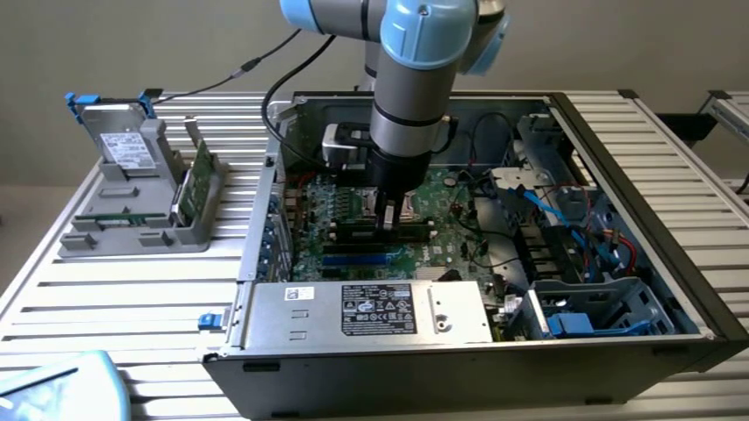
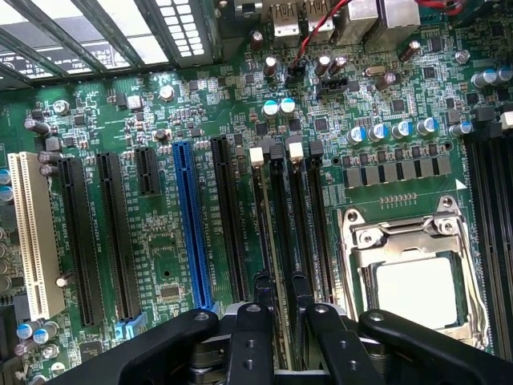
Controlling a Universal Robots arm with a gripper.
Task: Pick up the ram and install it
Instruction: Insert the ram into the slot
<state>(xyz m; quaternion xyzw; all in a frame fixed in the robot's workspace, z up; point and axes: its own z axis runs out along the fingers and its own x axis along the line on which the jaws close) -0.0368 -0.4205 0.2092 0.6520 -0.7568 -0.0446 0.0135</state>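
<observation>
We're seeing soft, even overhead light: the slatted table [image 1: 129, 289] comes out bright, almost washed out, while inside the case [image 1: 468, 377] it's dimmer, with the arm [image 1: 410, 96] shading the motherboard [image 1: 451, 197]. Wrist view: the metal socket frame [image 2: 417, 233] catches some glare.

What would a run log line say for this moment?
place: inside computer case | gripper: open, straddling memory slot beside processor socket | ram: seems seated in that slot, not gripped

The case [image 1: 468, 377] stands open above; the processor socket [image 2: 417, 281] sits close beside the pincer [image 2: 280, 282].
</observation>
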